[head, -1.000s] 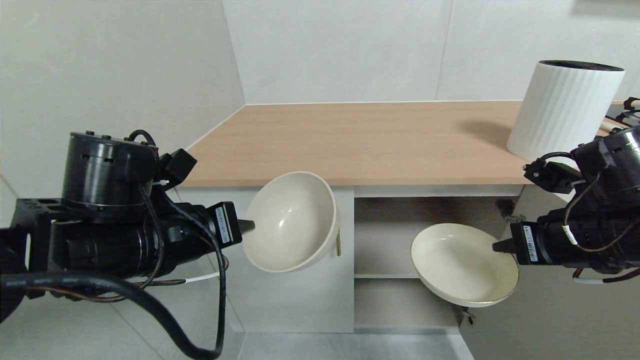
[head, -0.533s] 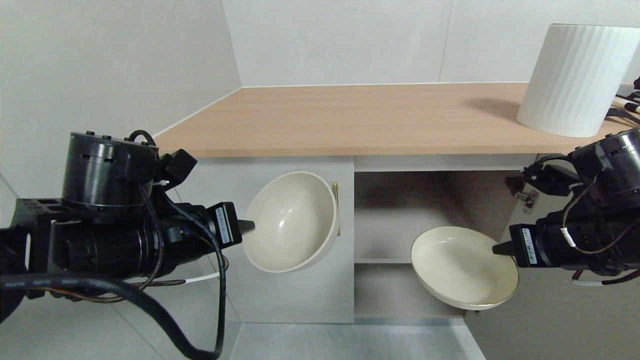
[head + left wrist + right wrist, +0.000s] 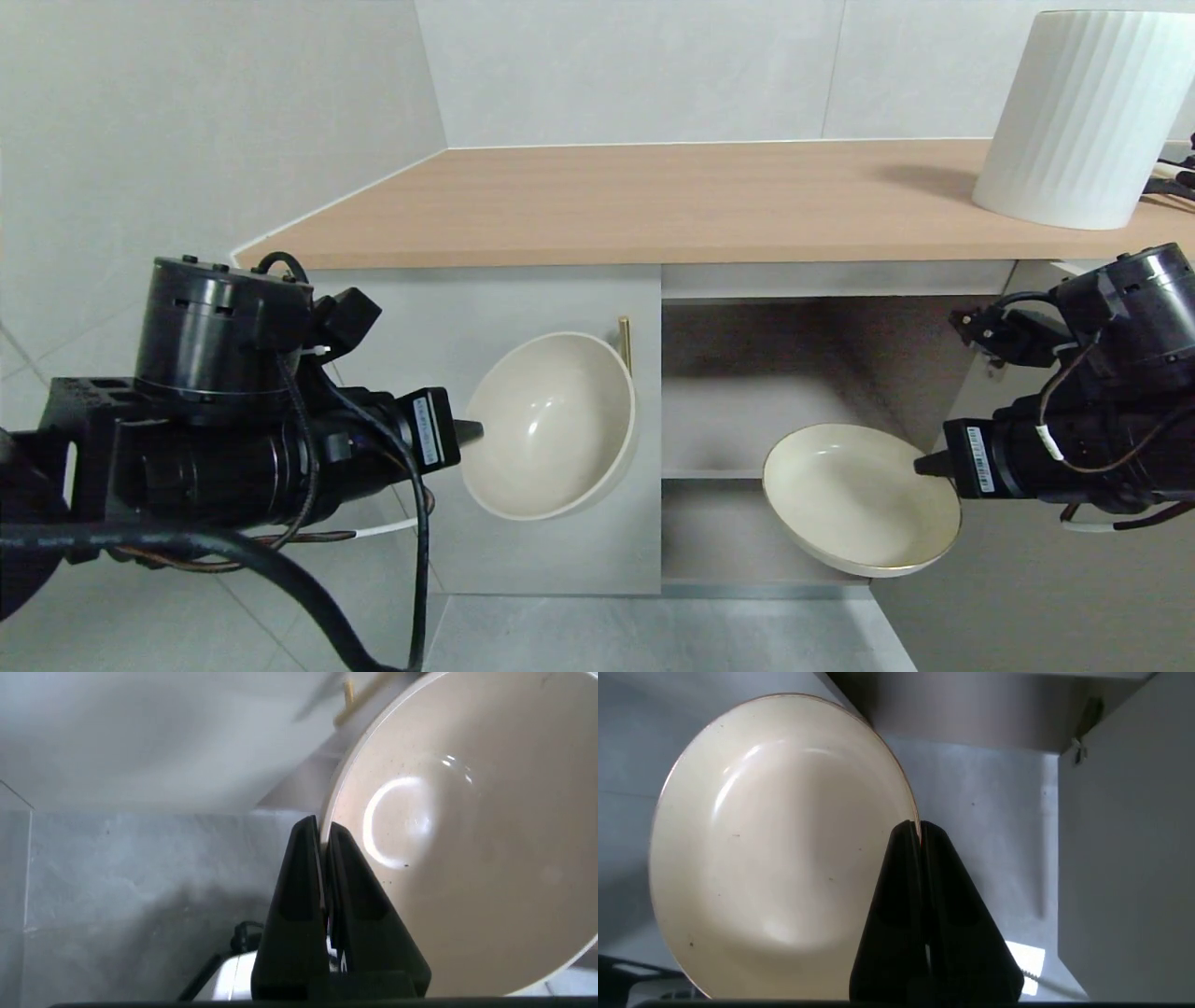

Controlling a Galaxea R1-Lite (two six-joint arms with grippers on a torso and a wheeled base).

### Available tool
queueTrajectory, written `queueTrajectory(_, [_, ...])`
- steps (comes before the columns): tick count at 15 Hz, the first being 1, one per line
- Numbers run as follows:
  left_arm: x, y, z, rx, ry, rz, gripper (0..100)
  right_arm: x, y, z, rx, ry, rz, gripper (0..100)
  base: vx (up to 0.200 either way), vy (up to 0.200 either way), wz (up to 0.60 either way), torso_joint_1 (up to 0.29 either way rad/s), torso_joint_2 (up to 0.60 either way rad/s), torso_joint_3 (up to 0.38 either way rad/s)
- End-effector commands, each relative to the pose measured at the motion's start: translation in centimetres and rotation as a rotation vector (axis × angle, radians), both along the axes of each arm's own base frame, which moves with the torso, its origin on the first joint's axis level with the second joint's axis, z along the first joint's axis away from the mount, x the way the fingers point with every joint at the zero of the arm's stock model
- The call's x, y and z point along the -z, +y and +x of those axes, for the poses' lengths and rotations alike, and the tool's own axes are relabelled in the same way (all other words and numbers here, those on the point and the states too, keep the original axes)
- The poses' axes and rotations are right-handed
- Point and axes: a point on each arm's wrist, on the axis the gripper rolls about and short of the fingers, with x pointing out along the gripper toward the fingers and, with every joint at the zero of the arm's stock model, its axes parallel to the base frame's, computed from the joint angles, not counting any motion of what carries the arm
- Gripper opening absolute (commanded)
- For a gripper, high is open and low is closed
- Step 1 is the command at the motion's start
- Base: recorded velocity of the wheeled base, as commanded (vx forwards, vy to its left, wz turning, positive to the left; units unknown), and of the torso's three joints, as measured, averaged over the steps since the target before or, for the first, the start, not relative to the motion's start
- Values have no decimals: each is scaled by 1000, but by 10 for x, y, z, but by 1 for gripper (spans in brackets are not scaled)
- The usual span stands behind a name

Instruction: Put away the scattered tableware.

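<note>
Pinching rims edge-on, the left gripper holds the bowl before the shut cabinet door, the right gripper holds the plate at the open shelf. Both pieces look rigid, glazed, slippery, breakable; thin rim grips may pivot.

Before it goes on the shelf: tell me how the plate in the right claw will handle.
The plate looks rigid and glazed, so probably slippery and breakable. The right claw pinches only its rim, so it may pivot. Shallow, it should rest stably.
</note>
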Motion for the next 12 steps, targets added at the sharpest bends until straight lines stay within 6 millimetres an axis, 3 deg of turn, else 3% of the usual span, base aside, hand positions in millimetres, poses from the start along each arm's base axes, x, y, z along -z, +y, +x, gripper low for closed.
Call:
queueTrajectory(1, [10,-6,2,20,29,29,0,7,3,7,-1,15,-6,0,0,0,0,0,0,0])
queueTrajectory(2, [20,-9,4,42,52,70,0,15,6,13,-1,27,-11,0,0,0,0,0,0,0])
queueTrajectory(5, [27,-13,5,56,74,90,0,39,16,37,6,48,-13,0,0,0,0,0,0,0])
queueTrajectory(9, [31,-15,6,60,93,101,0,96,33,82,113,80,-4,0,0,0,0,0,0,0])
queueTrajectory(12, [33,-16,7,61,97,103,0,131,31,108,158,67,-3,0,0,0,0,0,0,0])
